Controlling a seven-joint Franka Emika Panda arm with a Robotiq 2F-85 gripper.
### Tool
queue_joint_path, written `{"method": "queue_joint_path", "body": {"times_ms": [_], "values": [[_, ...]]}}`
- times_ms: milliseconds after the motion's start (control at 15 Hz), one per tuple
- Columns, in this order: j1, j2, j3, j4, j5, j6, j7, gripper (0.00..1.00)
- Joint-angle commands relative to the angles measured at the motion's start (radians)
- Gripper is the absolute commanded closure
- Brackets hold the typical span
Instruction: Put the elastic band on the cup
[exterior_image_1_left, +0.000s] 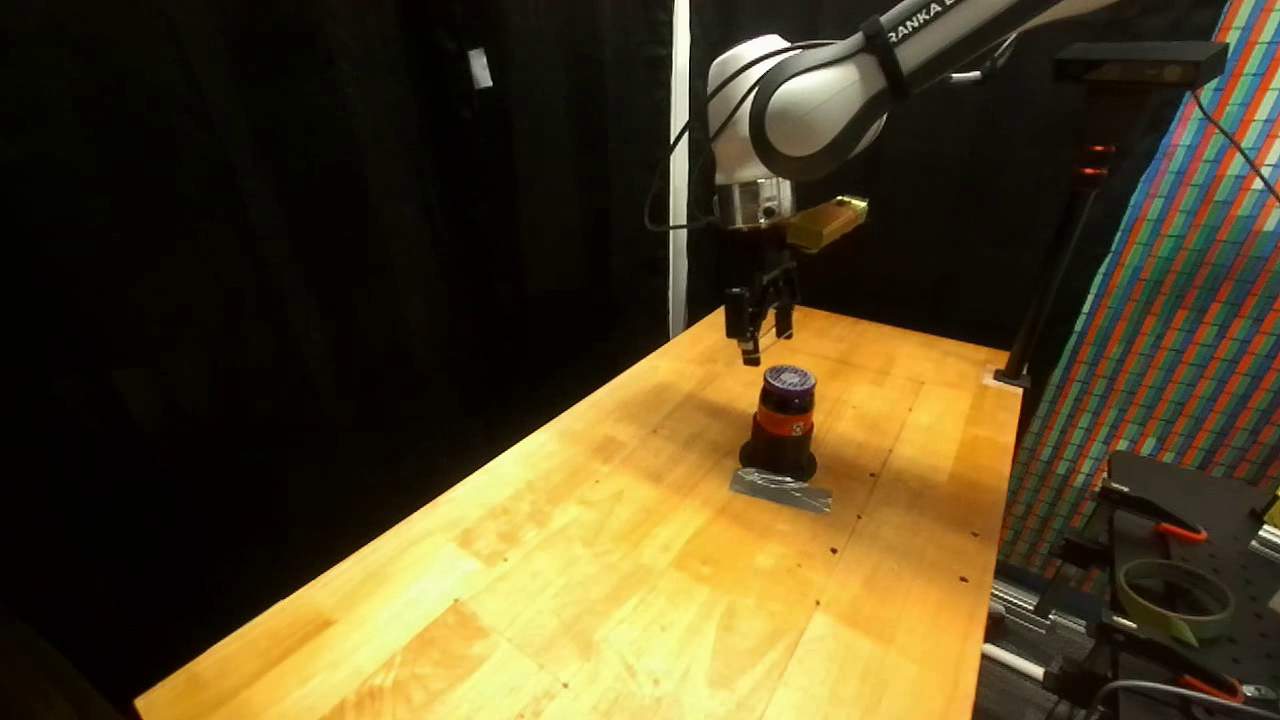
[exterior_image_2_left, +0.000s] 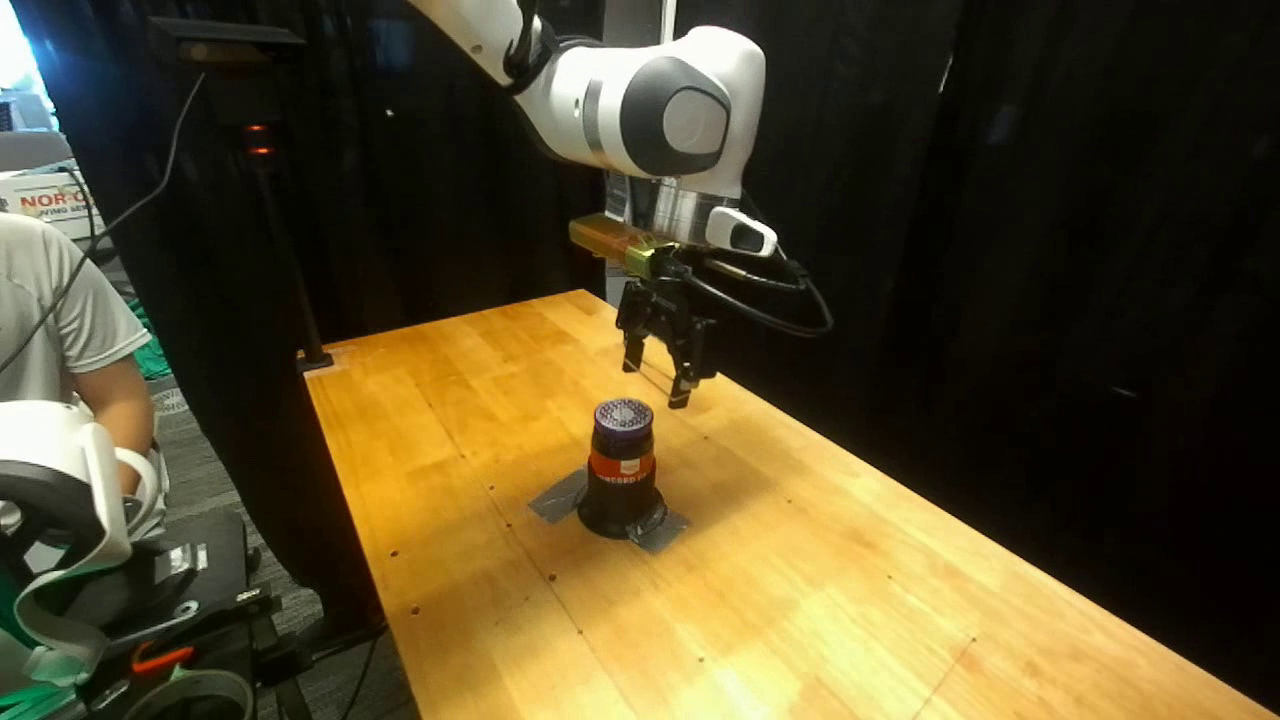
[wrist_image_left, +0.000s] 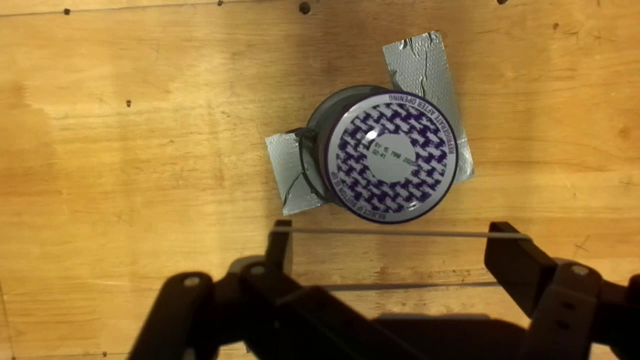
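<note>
Grey elastic band (wrist_image_left: 390, 232), likely light and springy, loops round my wide-apart fingers (wrist_image_left: 520, 265), so I should hold it from inside to fit the jar (exterior_image_2_left: 622, 466).

In an exterior view, the Franka Emika Panda arm (exterior_image_1_left: 820, 110) is extended from between one and two o'clock, its forearm (exterior_image_1_left: 955, 38) sloped down toward eight, where the white wrist (exterior_image_1_left: 735, 140) is bent downward. Below the silver flange (exterior_image_1_left: 742, 204), the Robotiq gripper (exterior_image_1_left: 767, 347) is suspended, pointed fingertips-down at six o'clock. In the wrist view, its two black fingers (wrist_image_left: 520, 265) are held wide apart, their tips nearly level, one being set toward seven o'clock, the other toward four.
</note>
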Motion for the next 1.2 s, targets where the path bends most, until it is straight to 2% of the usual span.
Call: {"method": "queue_joint_path", "body": {"times_ms": [0, 200, 667, 1133], "values": [[0.016, 0.028, -0.007, 0.012, -0.026, 0.027, 0.021, 0.00], [0.013, 0.039, -0.005, 0.007, -0.018, 0.016, 0.015, 0.00], [0.013, 0.052, -0.006, -0.027, -0.015, 0.079, 0.017, 0.00], [0.012, 0.074, -0.001, -0.026, -0.009, 0.009, 0.006, 0.00]]}}
